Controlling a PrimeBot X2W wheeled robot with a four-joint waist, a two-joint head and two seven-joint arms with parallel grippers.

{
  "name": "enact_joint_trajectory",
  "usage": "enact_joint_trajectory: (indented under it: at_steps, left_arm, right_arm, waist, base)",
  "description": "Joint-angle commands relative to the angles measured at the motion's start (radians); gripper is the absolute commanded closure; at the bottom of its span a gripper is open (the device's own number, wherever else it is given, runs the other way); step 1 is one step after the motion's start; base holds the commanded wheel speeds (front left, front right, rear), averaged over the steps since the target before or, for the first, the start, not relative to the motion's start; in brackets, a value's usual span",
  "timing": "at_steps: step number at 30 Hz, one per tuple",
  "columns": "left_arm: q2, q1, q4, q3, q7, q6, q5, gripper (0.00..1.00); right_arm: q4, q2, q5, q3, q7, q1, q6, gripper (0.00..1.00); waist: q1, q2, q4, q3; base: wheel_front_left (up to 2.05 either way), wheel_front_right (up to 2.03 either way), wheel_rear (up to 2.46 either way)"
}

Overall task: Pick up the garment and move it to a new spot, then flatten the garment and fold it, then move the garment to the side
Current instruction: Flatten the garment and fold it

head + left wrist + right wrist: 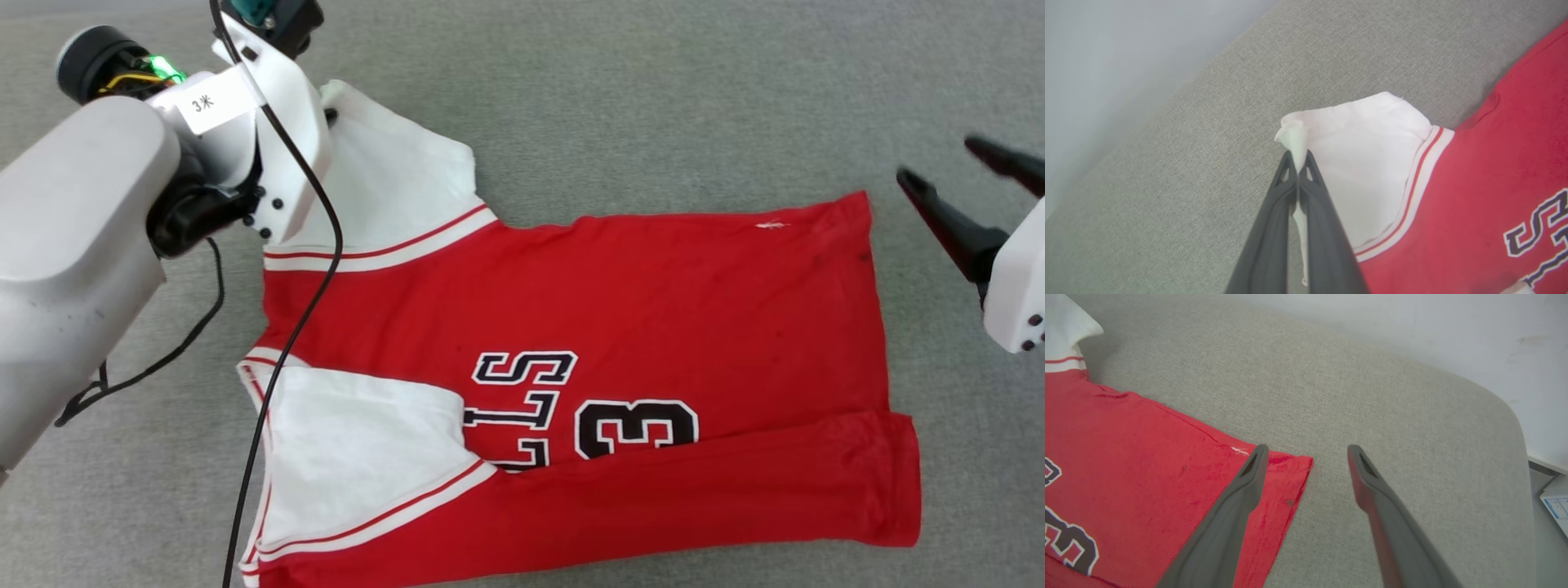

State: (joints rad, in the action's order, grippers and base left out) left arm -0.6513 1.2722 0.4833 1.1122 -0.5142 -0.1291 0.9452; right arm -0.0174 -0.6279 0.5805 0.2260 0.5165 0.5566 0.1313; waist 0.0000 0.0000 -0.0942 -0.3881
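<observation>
— Grey woven upholstery [653, 98] runs under everything, and the garment [637, 327] lies spread on it across the middle of the head view. Its long axis goes left to right, sleeves at the left and hem at the right.

— Agreed. We have the left gripper [1298, 157] clenched on the outer tip of the upper white sleeve [400, 188]. In the left wrist view a pinch of white cloth stands up between the closed fingers.

— And the right gripper [939, 161]?

— Released, jaws spread wide, grasping nothing, at the right edge of the head view. In the right wrist view the upper hem corner [1292, 467] sits by the finger on that view's left, and the red cloth lies leftward of the jaws. We cannot tell whether that finger touches it.

— So we judge the right arm the nearer to that corner, which is well apart from the sleeve end. It would need to come left and down onto it.

— What can't we make out?

— The lower white sleeve [359, 441] is folded in over the lettering [522, 369], and a red band turned up along the bottom edge covers more of it. We cannot pick out the collar, and the frame cuts off the shirt's lower left corner. In the head view our left wrist housing and a black cable [302, 310] block the left fingers.
</observation>
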Motion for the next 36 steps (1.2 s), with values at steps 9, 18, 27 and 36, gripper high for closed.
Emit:
enact_joint_trajectory:
  at_steps: [9, 18, 27, 36]
  left_arm:
    - [0.018, -0.005, -0.062, 0.019, 0.061, 0.000, -0.014, 1.00]
    - [0.027, 0.024, -0.113, 0.016, 0.090, 0.002, -0.033, 1.00]
    - [0.015, 0.019, -0.114, 0.013, 0.107, 0.004, -0.029, 1.00]
    - [-0.013, -0.050, -0.093, 0.006, 0.163, 0.014, -0.009, 1.00]
  right_arm:
    - [0.180, -0.091, 0.164, 0.155, 0.342, 0.171, -0.001, 0.00]
    - [0.406, -0.021, 0.123, 0.249, 0.343, 0.274, -0.001, 0.00]
    - [0.598, 0.057, 0.137, 0.374, 0.246, 0.235, -0.001, 0.00]
    - [0.590, -0.016, 0.182, 0.451, 0.054, 0.278, -0.001, 1.00]
  waist:
    - [0.0000, 0.0000, 0.071, 0.001]
    - [0.0000, 0.0000, 0.114, -0.054]
    - [0.0000, 0.0000, 0.122, -0.076]
    - [0.0000, 0.0000, 0.098, 0.004]
  base:
    - [0.00, 0.00, 0.00]
    - [0.00, 0.00, 0.00]
    - [0.00, 0.00, 0.00]
    - [0.00, 0.00, 0.00]
